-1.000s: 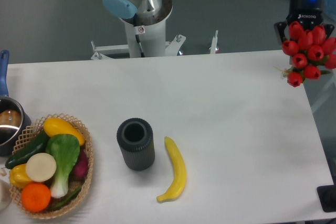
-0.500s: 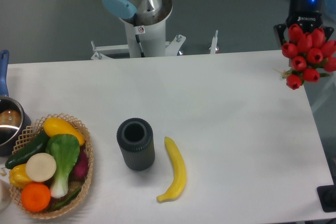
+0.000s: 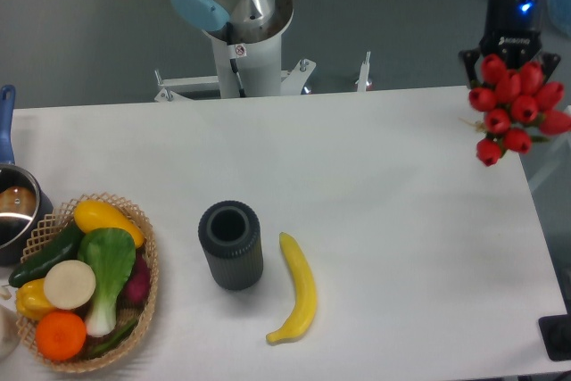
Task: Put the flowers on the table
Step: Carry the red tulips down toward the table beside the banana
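A bunch of red tulip buds, the flowers (image 3: pixel 513 106), hangs in the air over the far right corner of the white table (image 3: pixel 384 185). Its stems are hidden behind the buds. The black gripper (image 3: pixel 510 55) sits directly above and behind the bunch and appears shut on it, though the buds cover the fingertips. The flowers do not touch the tabletop.
A dark grey cylindrical vase (image 3: pixel 231 244) stands mid-table with a banana (image 3: pixel 299 289) just to its right. A wicker basket (image 3: pixel 143 283) of vegetables sits at the front left, beside a metal pot (image 3: pixel 16 207). The robot base (image 3: pixel 245 33) rises behind the far edge.
The gripper and flowers have shifted slightly left and down over the last second. Nothing else has moved.
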Robot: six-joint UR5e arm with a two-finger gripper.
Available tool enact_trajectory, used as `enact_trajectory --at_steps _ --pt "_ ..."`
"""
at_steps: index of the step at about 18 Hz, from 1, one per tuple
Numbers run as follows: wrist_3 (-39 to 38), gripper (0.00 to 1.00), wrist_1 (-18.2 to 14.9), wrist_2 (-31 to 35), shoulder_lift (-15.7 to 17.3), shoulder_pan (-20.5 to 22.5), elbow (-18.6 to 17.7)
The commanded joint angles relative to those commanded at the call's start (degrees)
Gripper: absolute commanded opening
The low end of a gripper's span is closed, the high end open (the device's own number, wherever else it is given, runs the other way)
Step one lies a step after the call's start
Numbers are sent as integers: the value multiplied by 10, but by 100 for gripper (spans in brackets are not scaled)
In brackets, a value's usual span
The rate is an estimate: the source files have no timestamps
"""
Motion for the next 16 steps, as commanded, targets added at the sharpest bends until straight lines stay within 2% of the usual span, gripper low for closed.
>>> enact_trajectory --at_steps 5,7,11,16 --pt "-2 39 0 97 -50 -68 22" --pt "-3 39 0 117 -66 -86 32" --pt "-3 40 0 145 -88 -102 36" --pt "-29 40 0 204 -128 -141 70"
